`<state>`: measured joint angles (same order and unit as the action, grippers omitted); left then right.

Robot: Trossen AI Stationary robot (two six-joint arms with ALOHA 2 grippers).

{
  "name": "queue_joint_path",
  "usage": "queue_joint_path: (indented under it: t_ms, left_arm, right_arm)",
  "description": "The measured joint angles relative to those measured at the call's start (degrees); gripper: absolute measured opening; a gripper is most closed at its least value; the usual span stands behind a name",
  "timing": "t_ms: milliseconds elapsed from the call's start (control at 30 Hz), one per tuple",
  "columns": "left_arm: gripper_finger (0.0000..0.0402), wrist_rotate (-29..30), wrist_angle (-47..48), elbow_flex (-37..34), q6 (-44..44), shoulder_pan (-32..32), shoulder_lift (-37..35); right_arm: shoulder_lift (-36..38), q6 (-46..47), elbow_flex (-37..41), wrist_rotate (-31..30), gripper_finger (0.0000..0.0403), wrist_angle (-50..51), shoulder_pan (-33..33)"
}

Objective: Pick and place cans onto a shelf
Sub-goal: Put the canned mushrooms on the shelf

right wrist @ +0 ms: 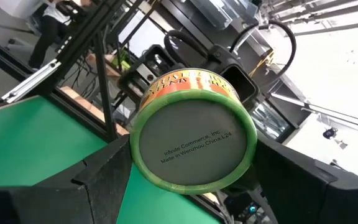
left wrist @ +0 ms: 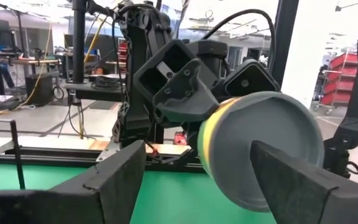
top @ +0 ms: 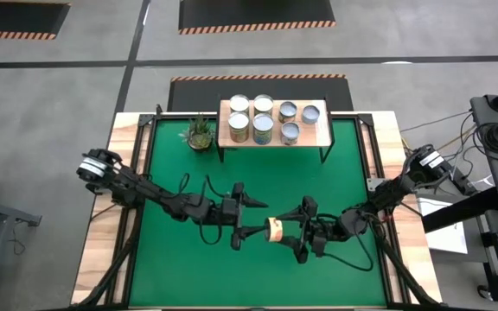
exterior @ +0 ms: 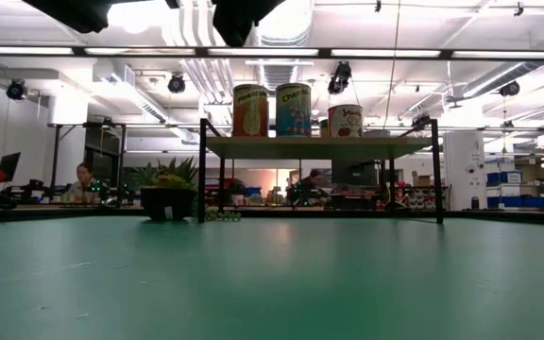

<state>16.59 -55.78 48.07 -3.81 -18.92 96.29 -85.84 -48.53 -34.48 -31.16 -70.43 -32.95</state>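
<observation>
The can point(top: 274, 230) hangs in the air above the green counter point(top: 188, 268), lying on its side between the two arms where they meet. Its long axis runs along the line from one wrist to the other, so each wrist camera looks straight at a flat end. The right fingers point(right wrist: 104, 180) grip it: they sit against opposite sides of the label, with the printed end facing back toward that wrist. The left fingers point(left wrist: 114, 180) are spread open at the opposite end. One is well clear of the can's side, while the other crosses in front of the grey end face, so I cannot tell whether that one touches. Only the right fingers flank the can; the left fingertips just reach its grey end.

The coming move looks like a handover. It turns on the left fingers closing squarely across the can's round sides before the right ones let go.

Seven other cans point(top: 263, 126) stand upright on the shelf point(top: 318, 134), well beyond both sets of fingertips.
</observation>
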Motion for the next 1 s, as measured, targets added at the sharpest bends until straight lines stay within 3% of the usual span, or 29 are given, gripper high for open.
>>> queue_joint_path:
  t_ms: [300, 733, 1000]
  left_arm:
    - [0.0211, 0.89, 1.26, 0.17, 0.26, 0.04, 0.18]
    - [0.0013, 1.28, 1.88, 0.17, 0.23, 0.03, 0.18]
    - [0.0004, 1.28, 1.85, 0.16, 0.26, 0.07, 0.18]
  right_arm:
    - [0.02, 0.0, 0.02, -0.42, 0.0297, 0.23, 0.0]
    - [0.02, 2.2, 0.04, -3.03, 0.0297, 0.72, -0.02]
    - [0.17, 7.39, 0.04, -4.88, 0.0319, 1.79, -0.04]
